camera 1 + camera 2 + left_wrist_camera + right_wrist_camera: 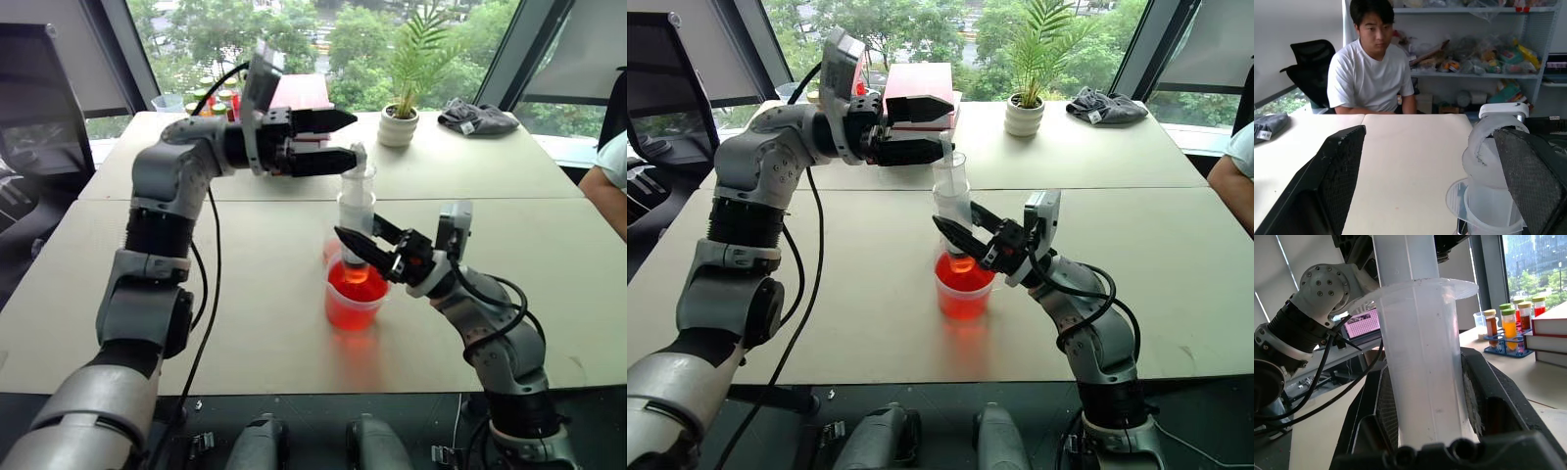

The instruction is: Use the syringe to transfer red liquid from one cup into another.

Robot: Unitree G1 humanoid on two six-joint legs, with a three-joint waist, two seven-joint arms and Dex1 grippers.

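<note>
The syringe [356, 208] stands upright with its tip down in the wide cup [353, 294], which holds red liquid [351, 305]. My right gripper [359, 237] is shut on the syringe's clear barrel [1422, 382] just above the cup's rim. My left gripper [338, 139] is up at the top of the whitish plunger [1501, 110]. It is open, with one finger [1528, 171] close beside the plunger and the other finger [1337, 171] well apart. A faint pinkish shape [330, 251] behind the red cup may be the smaller cup; I cannot tell.
A potted plant [400, 125], a grey cloth [477, 118] and red books [300, 92] sit at the table's far side. A rack of coloured tubes [1511, 328] stands beside the books. A person in a white shirt [1369, 78] sits at the table's right edge.
</note>
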